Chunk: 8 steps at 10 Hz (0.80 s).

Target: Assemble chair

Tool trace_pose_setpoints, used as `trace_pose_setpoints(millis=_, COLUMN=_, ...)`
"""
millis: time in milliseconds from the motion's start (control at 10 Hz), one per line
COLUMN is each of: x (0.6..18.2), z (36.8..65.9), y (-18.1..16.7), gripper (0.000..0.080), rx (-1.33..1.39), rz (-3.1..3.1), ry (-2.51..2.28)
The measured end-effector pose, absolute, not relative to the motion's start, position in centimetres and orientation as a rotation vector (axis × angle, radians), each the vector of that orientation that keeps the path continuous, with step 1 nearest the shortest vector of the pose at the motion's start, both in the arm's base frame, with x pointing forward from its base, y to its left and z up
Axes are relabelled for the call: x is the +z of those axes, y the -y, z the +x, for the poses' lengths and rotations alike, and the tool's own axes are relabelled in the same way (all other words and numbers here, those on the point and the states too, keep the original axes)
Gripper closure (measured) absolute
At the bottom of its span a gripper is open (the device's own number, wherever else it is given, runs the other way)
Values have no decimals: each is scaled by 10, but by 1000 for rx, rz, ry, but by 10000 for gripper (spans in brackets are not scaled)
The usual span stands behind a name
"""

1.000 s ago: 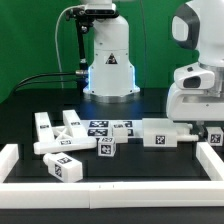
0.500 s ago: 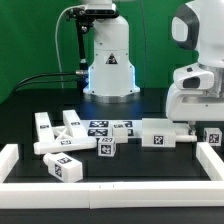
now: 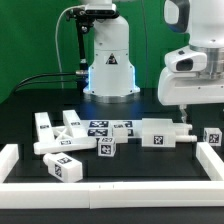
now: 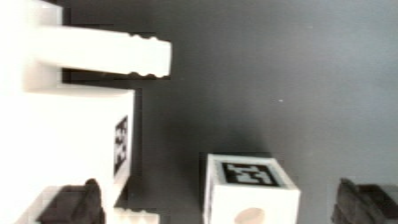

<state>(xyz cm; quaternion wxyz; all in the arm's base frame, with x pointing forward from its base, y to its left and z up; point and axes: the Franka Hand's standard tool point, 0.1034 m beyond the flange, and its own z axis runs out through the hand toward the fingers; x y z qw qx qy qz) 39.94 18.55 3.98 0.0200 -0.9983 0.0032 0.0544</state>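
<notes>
One gripper (image 3: 184,113) raised, jaws apart, empty | small tagged cube (image 4: 246,183) sits on table (image 3: 150,165) below, between the fingers (image 4: 71,205), touching neither | pegged block (image 3: 160,133) just beside cube, long axis running exterior view's left-right.

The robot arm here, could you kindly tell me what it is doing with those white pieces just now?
The arm is partway through putting the chair together. Its gripper hangs open and holds nothing, above a small tagged cube and a larger white block at the exterior view's right. More chair pieces lie in a cluster on the table at the exterior view's left.
</notes>
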Motion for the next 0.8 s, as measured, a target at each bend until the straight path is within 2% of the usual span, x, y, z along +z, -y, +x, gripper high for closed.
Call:
trace_pose_setpoints(millis=600, x=42, z=401, y=-175, gripper=151, rx=171, rz=-3087, ry=-106)
trace_pose_setpoints(millis=800, x=46, z=411, y=-174, gripper=151, rx=175, rz=-3094, ry=45)
